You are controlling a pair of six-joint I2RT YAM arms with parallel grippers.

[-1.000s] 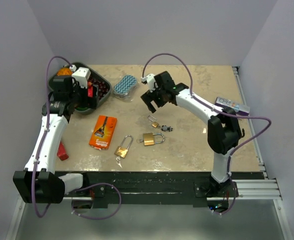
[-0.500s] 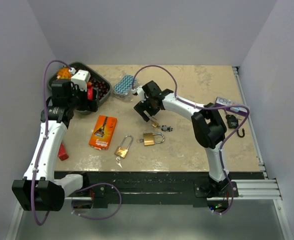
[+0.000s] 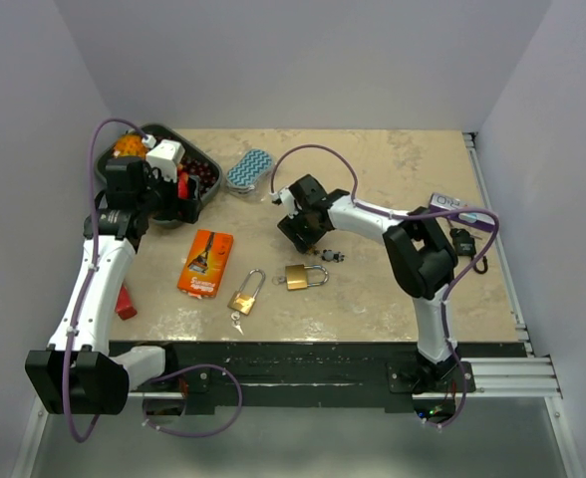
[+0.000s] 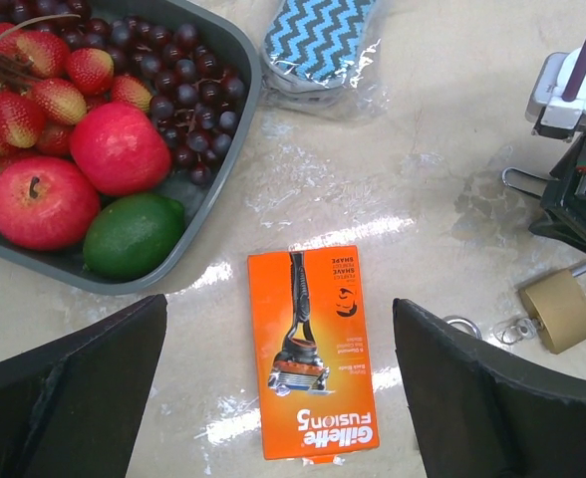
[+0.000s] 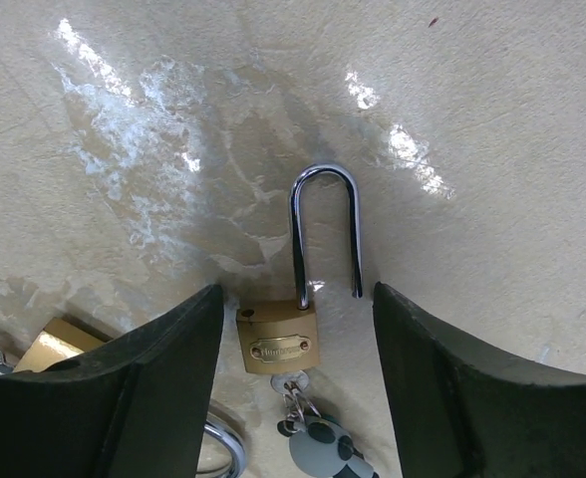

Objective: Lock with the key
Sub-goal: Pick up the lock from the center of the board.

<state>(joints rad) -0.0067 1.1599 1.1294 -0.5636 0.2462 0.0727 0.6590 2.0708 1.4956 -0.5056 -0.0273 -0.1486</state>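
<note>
Right claw (image 5: 295, 299): you have it spread, its black fingers flanking the small padlock (image 5: 278, 344).
Small padlock: smooth brass body, chrome U-shaped shackle sprung open, flat on the glossy mottled bench (image 5: 472, 119).
Key (image 5: 291, 382): at the padlock's base, with a ring and grey fob.
Left claw (image 4: 278, 319): spread wide over the orange cardboard razor box (image 4: 311, 349).

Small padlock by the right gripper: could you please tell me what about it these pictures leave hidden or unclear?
- Right wrist view: the small padlock shows, but its key is too small to tell if it is fully seated; the fob is cut by the bottom edge.
- Top view: the right gripper covers most of the small padlock, but not the fob.
- Right wrist view: a second padlock is mostly behind a finger.
</note>
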